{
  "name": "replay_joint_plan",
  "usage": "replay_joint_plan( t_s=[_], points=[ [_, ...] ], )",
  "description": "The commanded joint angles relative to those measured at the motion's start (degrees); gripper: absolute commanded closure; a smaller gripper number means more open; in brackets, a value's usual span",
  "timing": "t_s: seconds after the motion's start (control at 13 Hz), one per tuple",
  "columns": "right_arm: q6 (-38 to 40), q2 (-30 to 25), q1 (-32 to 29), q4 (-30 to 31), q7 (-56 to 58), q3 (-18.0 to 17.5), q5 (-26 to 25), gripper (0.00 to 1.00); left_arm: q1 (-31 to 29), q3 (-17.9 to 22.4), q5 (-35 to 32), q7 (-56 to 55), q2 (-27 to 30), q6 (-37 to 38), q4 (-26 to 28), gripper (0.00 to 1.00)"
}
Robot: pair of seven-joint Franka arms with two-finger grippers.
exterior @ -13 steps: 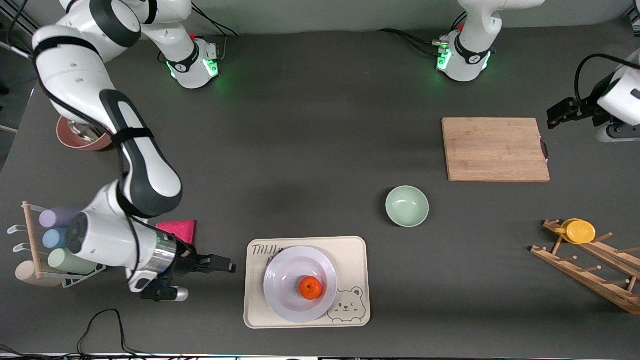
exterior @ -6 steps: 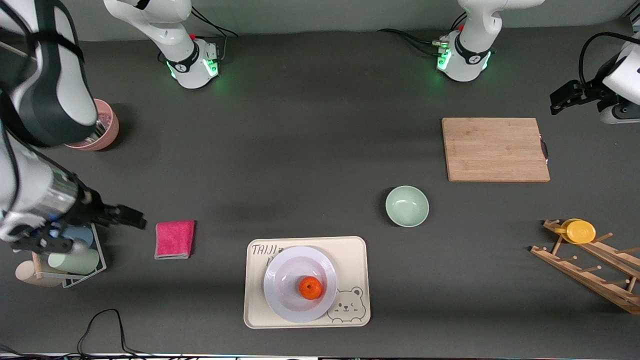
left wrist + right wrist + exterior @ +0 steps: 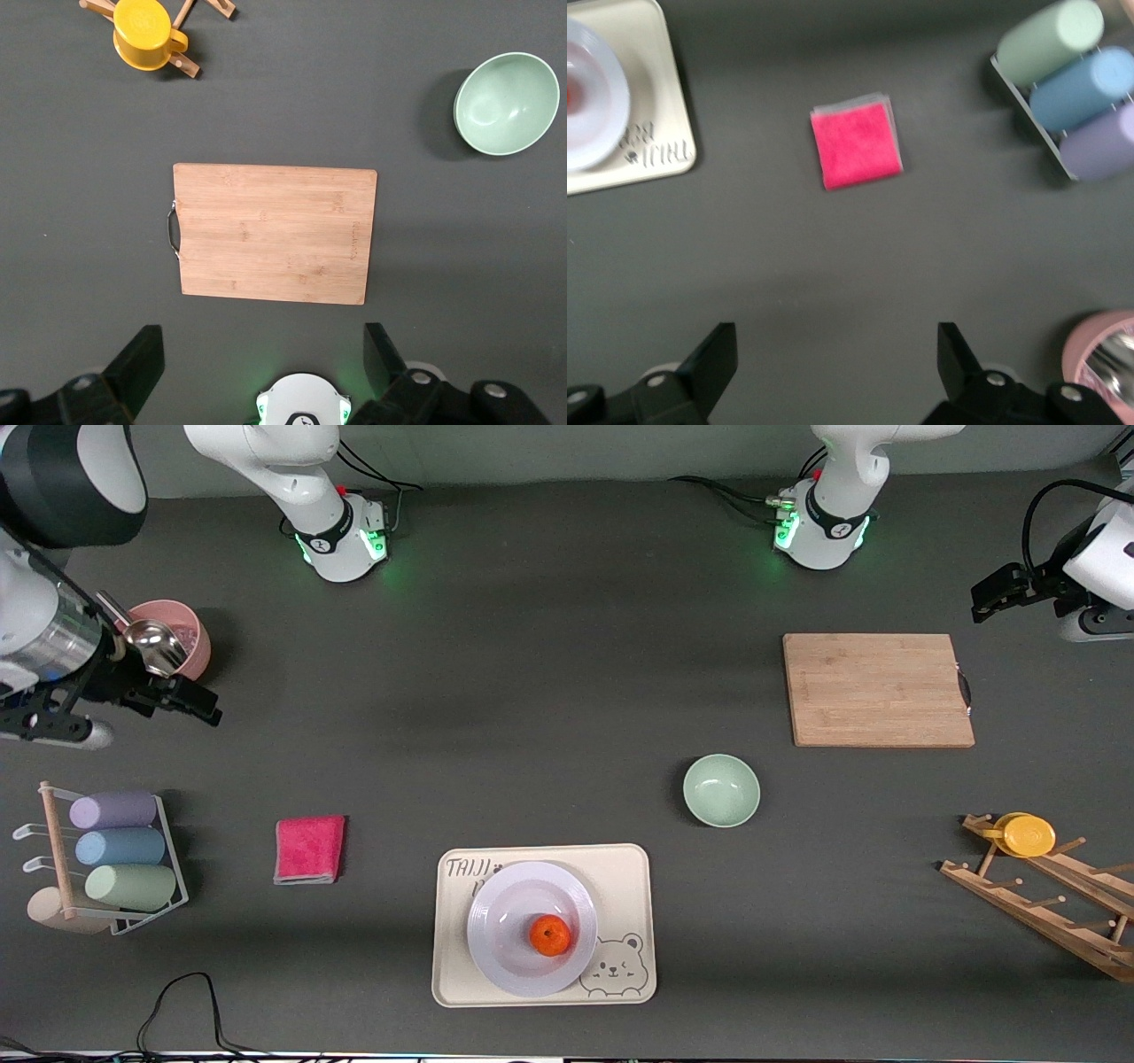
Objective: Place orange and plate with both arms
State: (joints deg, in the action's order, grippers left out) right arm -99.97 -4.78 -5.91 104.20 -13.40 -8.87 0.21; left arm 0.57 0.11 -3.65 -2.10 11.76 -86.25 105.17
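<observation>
The orange (image 3: 551, 935) lies in the pale lavender plate (image 3: 512, 903), which rests on the cream bear tray near the front camera. In the right wrist view only an edge of the plate (image 3: 586, 106) shows. My right gripper (image 3: 190, 701) (image 3: 837, 354) hangs open and holds nothing, over the bare table beside the pink bowl at the right arm's end. My left gripper (image 3: 988, 598) (image 3: 266, 359) is open with nothing in it too, over the table at the left arm's end, near the cutting board.
The cream bear tray (image 3: 625, 881) bears the plate. A mint-green bowl (image 3: 721, 790), a wooden cutting board (image 3: 877, 689) and a wooden rack with a yellow cup (image 3: 1028, 835) stand toward the left arm's end. A pink cloth (image 3: 309, 849), a cup rack (image 3: 115, 849) and a pink bowl (image 3: 177, 642) holding a metal scoop are toward the right arm's end.
My right arm has swung away from beside the tray, past the pink cloth, up to beside the pink bowl. The left gripper has barely shifted. Orange and plate have not moved.
</observation>
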Motion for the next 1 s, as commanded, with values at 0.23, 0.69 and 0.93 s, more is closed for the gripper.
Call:
replay_joint_plan(
  t_s=[0.23, 0.69, 0.93],
  points=[
    [5.7, -5.9, 0.6, 2.4, 1.4, 0.6, -0.5, 0.0, 0.1, -0.6, 0.4, -4.7, -0.9, 3.5, -3.1, 0.0],
    [3.4, -5.7, 0.5, 2.4, 2.8, 0.3, 5.4, 0.0, 0.7, -0.4, 0.7, -4.4, -1.1, 3.5, -3.2, 0.0],
    [2.8, -5.4, 0.7, 2.9, 2.7, 0.3, 5.4, 0.0, 0.8, -0.4, 0.7, -4.3, -1.0, 3.7, -3.2, 0.0]
  ],
)
